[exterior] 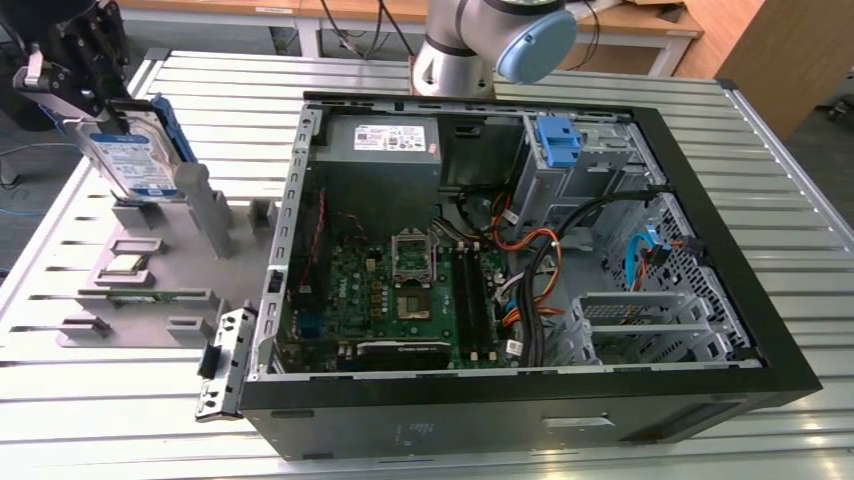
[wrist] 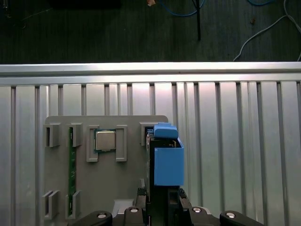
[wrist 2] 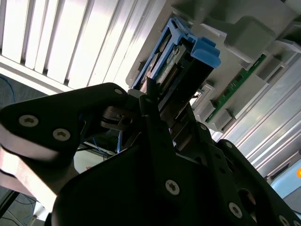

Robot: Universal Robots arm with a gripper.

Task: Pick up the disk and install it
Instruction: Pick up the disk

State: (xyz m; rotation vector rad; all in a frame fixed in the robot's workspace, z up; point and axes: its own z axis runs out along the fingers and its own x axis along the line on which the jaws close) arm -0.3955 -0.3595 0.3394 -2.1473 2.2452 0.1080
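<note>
The disk, a silver drive with a blue-and-white label in a blue carrier frame, stands on edge at the exterior view's far left. Its lower end sits at the posts of the grey fixture plate. My gripper comes down from above and is shut on the disk's upper part. In the second wrist view the black fingers clamp the disk from both sides. The first wrist view has the blue carrier rising out of the gripper, over the fixture plate.
An open computer case lies to the exterior view's right of the plate, with a drive cage and blue bracket, a grey power supply and loose cables inside. A processor chip and a green memory stick rest on the plate. The arm's base stands behind the case.
</note>
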